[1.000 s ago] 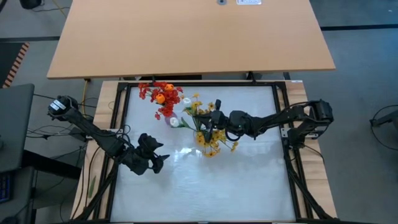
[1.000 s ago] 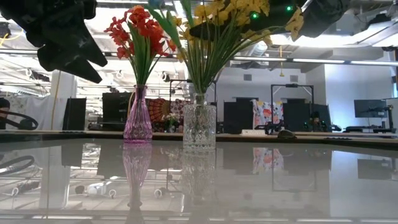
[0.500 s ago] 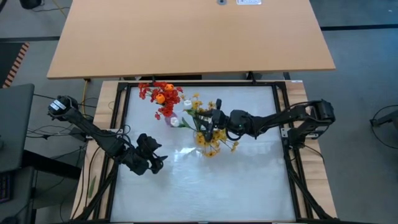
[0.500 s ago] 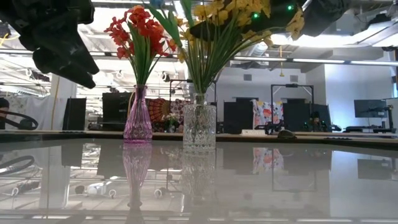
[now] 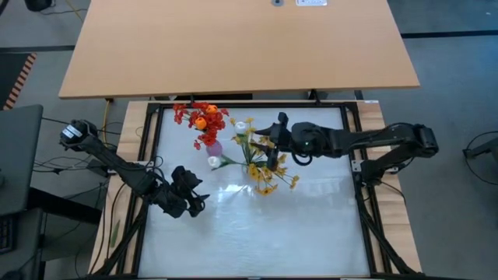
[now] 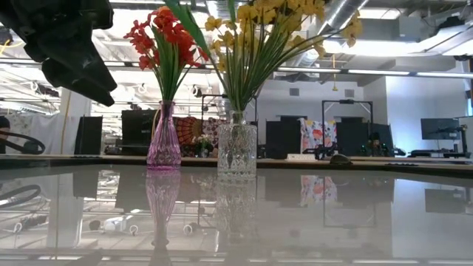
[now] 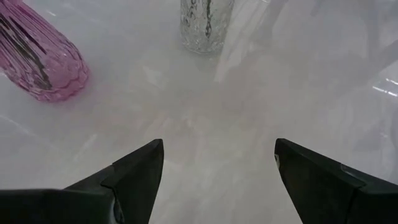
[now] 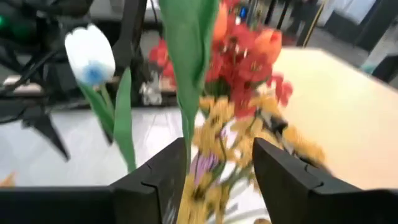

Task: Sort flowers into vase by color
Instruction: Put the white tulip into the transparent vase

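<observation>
Glossy white covers the worktop (image 5: 296, 225), and on it stand two vases just beside each other: a slim pink ribbed glass vase (image 6: 164, 140) holding the red-pink sprays and orange-red tulip buds (image 6: 164, 33), and a squat clear cut-glass vase (image 6: 236, 148) holding the bunches of small yellow blossoms on long green stems (image 6: 270, 18). Seen from above, the red and orange bunch (image 5: 202, 120) sits toward the far left part of the worktop, with the yellow bunch (image 5: 264, 167) nearer the middle. One white tulip (image 5: 213, 162) leans out low from the yellow bunch toward the pink vase, and a second pale bloom (image 5: 240, 125) shows at the far side of that bunch. From the right wrist, a white tulip head (image 8: 91, 53) on a green stem stands ahead of the red and yellow blooms. The right gripper (image 5: 278, 128) hangs above the far edge of the yellow bunch; its two dark fingers (image 8: 158, 177) stand partly apart with a broad green leaf showing between them, and whether they touch it cannot be told. The left gripper (image 5: 194, 198) hovers over bare worktop near the left side, well apart from both vases, its jaws spread wide with nothing between the fingers (image 7: 134, 171).
</observation>
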Motion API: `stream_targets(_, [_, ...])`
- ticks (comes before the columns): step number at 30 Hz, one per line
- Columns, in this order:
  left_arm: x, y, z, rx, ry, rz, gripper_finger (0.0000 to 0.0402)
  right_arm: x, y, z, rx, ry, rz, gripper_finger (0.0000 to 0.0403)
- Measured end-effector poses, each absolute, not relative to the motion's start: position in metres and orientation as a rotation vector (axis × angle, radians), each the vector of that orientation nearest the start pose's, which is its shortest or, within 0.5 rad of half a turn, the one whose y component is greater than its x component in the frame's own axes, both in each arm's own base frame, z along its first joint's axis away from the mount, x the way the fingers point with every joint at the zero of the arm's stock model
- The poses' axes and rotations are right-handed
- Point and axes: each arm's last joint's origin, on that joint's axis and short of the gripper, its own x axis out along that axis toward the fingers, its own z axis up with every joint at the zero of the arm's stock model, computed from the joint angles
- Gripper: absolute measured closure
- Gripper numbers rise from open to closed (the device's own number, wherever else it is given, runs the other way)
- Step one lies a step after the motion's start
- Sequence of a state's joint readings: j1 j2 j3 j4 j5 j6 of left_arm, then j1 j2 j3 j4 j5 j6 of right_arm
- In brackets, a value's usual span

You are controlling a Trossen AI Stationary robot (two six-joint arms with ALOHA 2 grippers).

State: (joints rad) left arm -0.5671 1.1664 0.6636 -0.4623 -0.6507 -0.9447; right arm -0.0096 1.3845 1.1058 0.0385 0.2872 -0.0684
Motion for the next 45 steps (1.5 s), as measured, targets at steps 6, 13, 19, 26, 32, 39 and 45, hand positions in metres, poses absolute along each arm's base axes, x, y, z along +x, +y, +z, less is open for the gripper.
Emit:
stream_targets(6, [0.19, -0.095, 0.206, -0.339, 0.678, 0.426, 0.0108, 0.313, -0.009, 0.326, -0.053, 0.363, -0.283, 0.019])
stream_targets(13, [0.19, -0.095, 0.206, -0.323, 0.697, 0.401, 0.0108, 0.307, 0.007, 0.389, -0.023, 0.168, -0.2, 0.019])
stream_targets(19, [0.191, -0.093, 0.206, -0.292, 0.695, 0.401, 0.0108, 0.328, 0.022, 0.45, 0.015, -0.069, -0.152, 0.0196])
stream_targets(26, [0.194, -0.087, 0.206, -0.277, 0.694, 0.424, 0.0108, 0.38, 0.027, 0.469, -0.015, 0.041, -0.169, 0.0221])
stream_targets(32, [0.195, -0.086, 0.206, -0.272, 0.695, 0.424, 0.0108, 0.394, 0.026, 0.481, -0.047, 0.19, -0.202, 0.0299])
stream_targets(39, [0.195, -0.086, 0.206, -0.266, 0.696, 0.421, 0.0108, 0.398, 0.021, 0.478, -0.044, 0.292, -0.234, 0.0387])
stream_targets(45, [0.195, -0.086, 0.206, -0.259, 0.698, 0.418, 0.0108, 0.406, 0.016, 0.451, 0.042, 0.45, -0.28, 0.0363])
